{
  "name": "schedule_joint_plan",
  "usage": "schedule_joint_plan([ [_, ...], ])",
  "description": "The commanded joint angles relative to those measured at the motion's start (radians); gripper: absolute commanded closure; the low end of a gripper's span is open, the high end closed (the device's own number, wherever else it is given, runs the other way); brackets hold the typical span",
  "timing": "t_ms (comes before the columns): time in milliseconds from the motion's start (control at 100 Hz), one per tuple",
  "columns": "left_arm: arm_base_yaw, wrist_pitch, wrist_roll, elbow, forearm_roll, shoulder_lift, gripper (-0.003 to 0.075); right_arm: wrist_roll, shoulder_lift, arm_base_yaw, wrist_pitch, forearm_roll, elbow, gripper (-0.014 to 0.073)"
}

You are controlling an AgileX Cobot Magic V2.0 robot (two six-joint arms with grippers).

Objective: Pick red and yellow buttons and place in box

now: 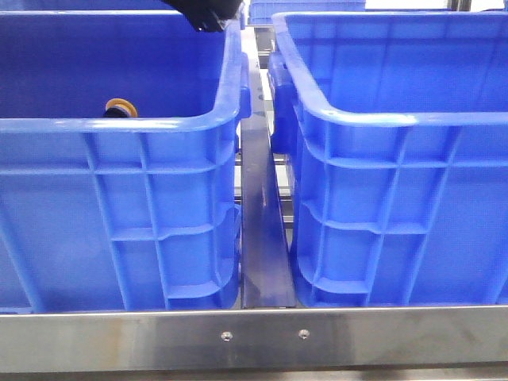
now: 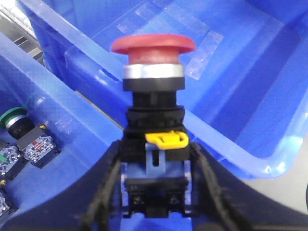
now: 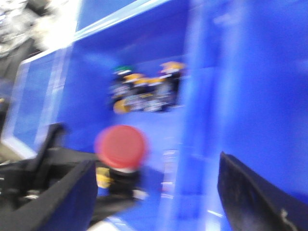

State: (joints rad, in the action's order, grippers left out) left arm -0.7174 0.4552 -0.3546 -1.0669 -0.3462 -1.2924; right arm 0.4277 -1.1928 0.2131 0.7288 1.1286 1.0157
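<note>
left fingers (image 2: pixel 154 192) grip the red button (image 2: pixel 153 45) by its body, over the bin (image 2: pixel 260 159) rim at 12 o'clock; right fingers (image 3: pixel 154 192) open — clear the rim, release low.

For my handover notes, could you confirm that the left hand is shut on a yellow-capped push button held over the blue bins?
Not quite: the cap is red, not yellow. The left wrist view shows the left hand shut on the red button, gripped by its lower black-and-blue body; only a small clip on that body is yellow. The rest stands: it is held over the blue bins.
</note>
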Motion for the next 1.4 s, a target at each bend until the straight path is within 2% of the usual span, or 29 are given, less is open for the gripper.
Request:
schedule_joint_plan([
  [0,-0.006,-0.071,0.000,-0.028,-0.020,0.025,0.0617,0.102,-0.040,0.024,0.011,0.169,0.050,0.0046],
  [100,-0.006,-0.071,0.000,-0.028,-0.020,0.025,0.0617,0.145,-0.107,0.052,0.043,0.240,0.077,0.0046],
  [380,-0.006,-0.071,0.000,-0.028,-0.020,0.025,0.0617,0.159,-0.209,0.122,0.055,0.249,0.138,0.0057],
  [500,-0.006,-0.069,0.000,-0.028,-0.020,0.025,0.0617,0.173,-0.210,0.122,0.056,0.250,0.147,0.0124],
  [740,-0.006,-0.069,0.000,-0.028,-0.020,0.025,0.0617,0.174,-0.210,0.122,0.057,0.250,0.151,0.0330],
  [950,-0.006,-0.069,0.000,-0.028,-0.020,0.025,0.0601,0.174,-0.210,0.122,0.070,0.250,0.151,0.0347],
  [1030,-0.006,-0.067,0.000,-0.028,-0.020,0.025,0.0501,0.174,-0.210,0.122,0.070,0.250,0.151,0.0347],
  [1150,-0.006,-0.070,0.000,-0.028,-0.018,0.025,0.0186,0.197,-0.210,0.116,0.074,0.249,0.151,0.0347],
  [1200,-0.004,-0.070,0.000,-0.028,-0.018,0.025,0.0101,0.208,-0.209,0.111,0.075,0.249,0.152,0.0347],
  [1250,-0.002,-0.069,0.000,-0.028,-0.018,0.025,0.0059,0.227,-0.205,0.092,0.075,0.242,0.156,0.0347],
  [1390,-0.002,-0.069,0.000,-0.028,-0.018,0.025,0.0067,0.334,-0.180,0.011,0.068,0.223,0.175,0.0347],
])
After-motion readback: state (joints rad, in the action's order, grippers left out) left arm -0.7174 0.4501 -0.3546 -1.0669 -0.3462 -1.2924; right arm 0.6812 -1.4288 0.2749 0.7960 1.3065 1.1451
